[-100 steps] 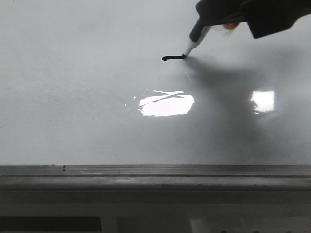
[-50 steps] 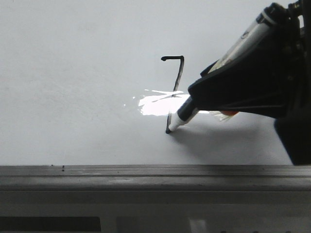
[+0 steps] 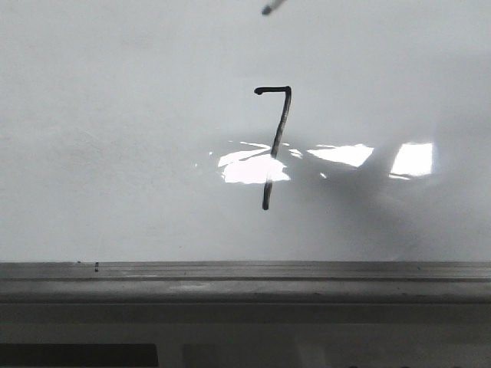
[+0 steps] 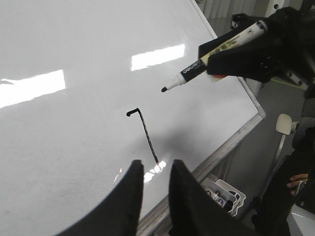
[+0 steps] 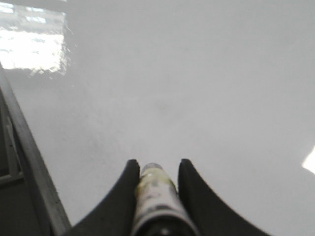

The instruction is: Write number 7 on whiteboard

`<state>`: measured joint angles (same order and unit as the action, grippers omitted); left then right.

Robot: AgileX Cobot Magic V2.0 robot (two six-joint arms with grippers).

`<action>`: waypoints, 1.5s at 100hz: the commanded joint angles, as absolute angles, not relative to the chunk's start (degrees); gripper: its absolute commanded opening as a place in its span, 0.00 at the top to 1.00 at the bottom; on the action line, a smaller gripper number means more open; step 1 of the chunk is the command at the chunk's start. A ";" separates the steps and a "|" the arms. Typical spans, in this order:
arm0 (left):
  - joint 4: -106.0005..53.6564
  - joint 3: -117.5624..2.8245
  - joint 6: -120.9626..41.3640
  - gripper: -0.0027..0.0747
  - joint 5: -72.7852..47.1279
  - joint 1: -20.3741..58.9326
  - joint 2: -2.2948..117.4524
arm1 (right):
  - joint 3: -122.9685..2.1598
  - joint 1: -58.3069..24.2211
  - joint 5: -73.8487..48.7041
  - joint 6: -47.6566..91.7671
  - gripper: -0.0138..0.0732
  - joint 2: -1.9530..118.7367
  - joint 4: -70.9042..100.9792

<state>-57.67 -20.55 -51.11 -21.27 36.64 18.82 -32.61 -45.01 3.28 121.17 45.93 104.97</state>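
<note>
One finished 7 (image 3: pixel 273 146) sits on the whiteboard (image 3: pixel 115 153); my right pincer (image 5: pixel 155 172) grips the marker (image 4: pixel 211 56) above it, left pincer (image 4: pixel 155 169) slightly open, empty.

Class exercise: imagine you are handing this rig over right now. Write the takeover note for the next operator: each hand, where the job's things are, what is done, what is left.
Right hand: shut on the marker, held off the whiteboard, tip not touching.
Left hand: holding nothing, fingers slightly apart, above the board near its framed edge.
Number 7: top bar with a small hook and a slanted downstroke, drawn mid-board.
Done: the digit looks complete.
Left: probably only to move the marker clear and park it.
</note>
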 commanded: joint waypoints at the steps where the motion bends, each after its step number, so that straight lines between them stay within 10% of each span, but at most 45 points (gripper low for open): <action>1: -58.24 -22.50 -50.56 0.50 -21.03 36.74 21.42 | -34.05 -45.82 -2.95 121.83 0.92 45.27 106.62; 11: -55.40 -24.48 -50.66 0.34 -25.53 36.74 25.85 | -33.19 -46.95 -10.52 121.83 0.92 46.78 106.62; 126: -56.02 -42.78 -70.39 0.43 -50.49 36.74 60.54 | -34.47 -52.20 -22.75 121.83 0.92 58.83 106.51; 150: -63.40 -42.78 -70.39 0.67 -47.15 36.74 60.54 | -35.82 -52.20 -23.33 121.83 0.92 58.83 105.92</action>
